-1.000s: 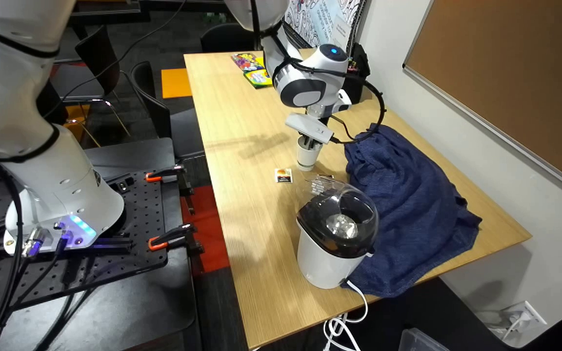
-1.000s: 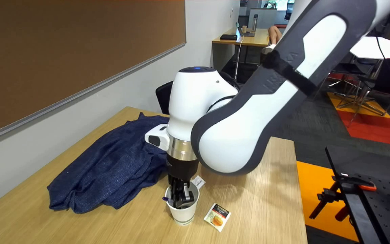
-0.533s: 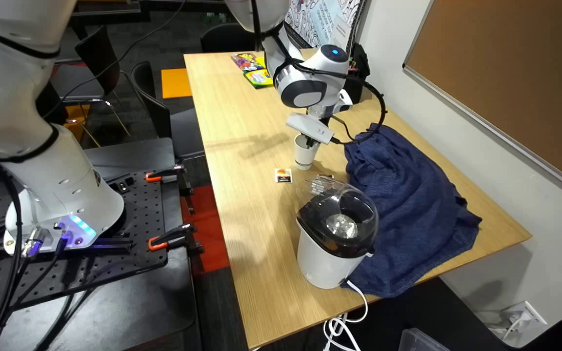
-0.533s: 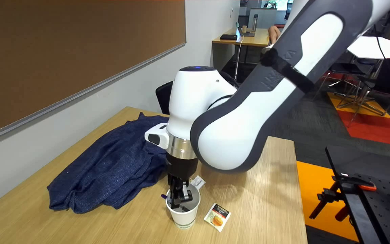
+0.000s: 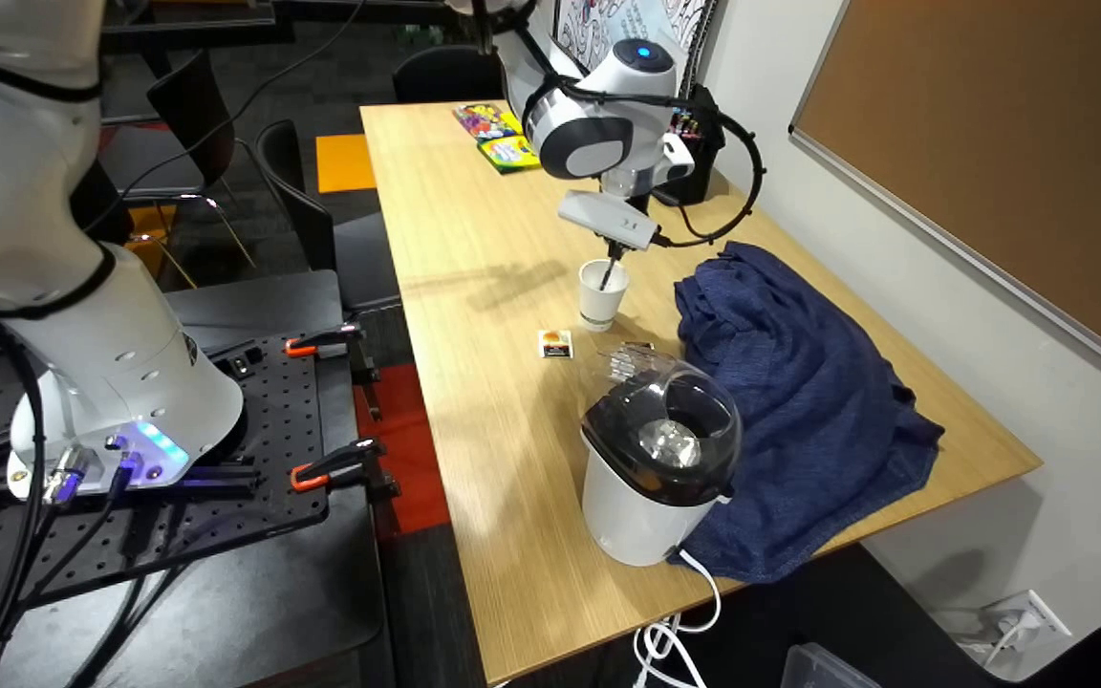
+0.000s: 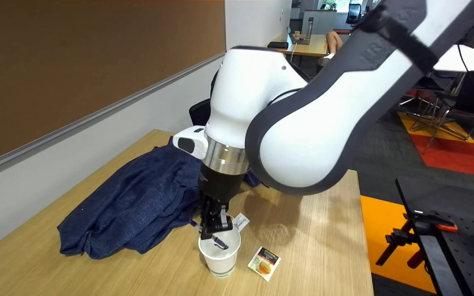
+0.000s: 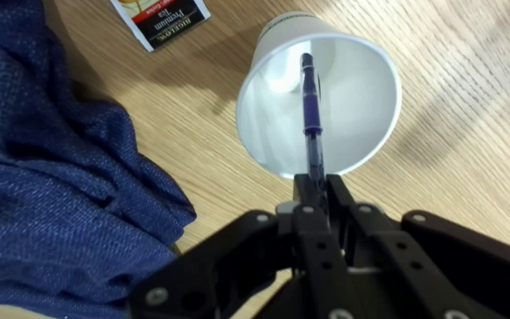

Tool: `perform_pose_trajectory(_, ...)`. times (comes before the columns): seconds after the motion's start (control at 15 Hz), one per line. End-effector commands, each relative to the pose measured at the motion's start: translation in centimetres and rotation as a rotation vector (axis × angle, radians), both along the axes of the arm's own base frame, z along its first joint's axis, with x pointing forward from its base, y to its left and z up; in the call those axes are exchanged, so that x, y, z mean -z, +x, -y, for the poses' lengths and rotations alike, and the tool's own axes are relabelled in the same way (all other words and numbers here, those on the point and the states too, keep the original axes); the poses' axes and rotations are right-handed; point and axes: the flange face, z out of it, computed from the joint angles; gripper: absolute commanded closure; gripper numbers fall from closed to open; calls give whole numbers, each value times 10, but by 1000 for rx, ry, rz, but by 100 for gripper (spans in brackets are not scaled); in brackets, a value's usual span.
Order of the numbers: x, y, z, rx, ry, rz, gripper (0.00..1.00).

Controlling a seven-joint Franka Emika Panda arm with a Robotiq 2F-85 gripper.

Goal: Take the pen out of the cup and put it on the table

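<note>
Over at the left, in an exterior view, a brown board point(image 6: 97, 74) hangs on the wall point(image 6: 159, 113), with a rumpled blue cloth point(image 6: 138, 205) below it on the pale wooden table point(image 6: 315, 255). Next comes the gripper point(image 7: 319, 181), clenched on the pen point(image 7: 311, 110); the wrist view shows the slim barrel pinched between its two jaws. The pen slants, one end poking out toward the cloth, the other at the mouth of the white cup point(image 6: 220, 263), which stands upright on the table. Whether that lower end dips below the rim, I can't quite tell. To the right lies a tea packet point(image 6: 264, 263), near the cup but apart from it. The white-and-grey arm point(image 6: 307, 139) slopes in from upper right; farthest over, a clamp point(image 6: 428, 220) sits on a black bench point(image 6: 447, 193).
</note>
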Motion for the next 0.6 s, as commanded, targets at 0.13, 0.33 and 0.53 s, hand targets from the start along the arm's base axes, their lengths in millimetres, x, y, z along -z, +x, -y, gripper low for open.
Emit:
perform_pose_trajectory(0.13, -64, -48, -4, 46, -12, 67, 97)
perform_pose_trajectory(0.33, -99, -74, -4, 38, -29, 111, 97)
perform_pose_trajectory(0.53, -130, -98, 5, 71, -41, 135, 97)
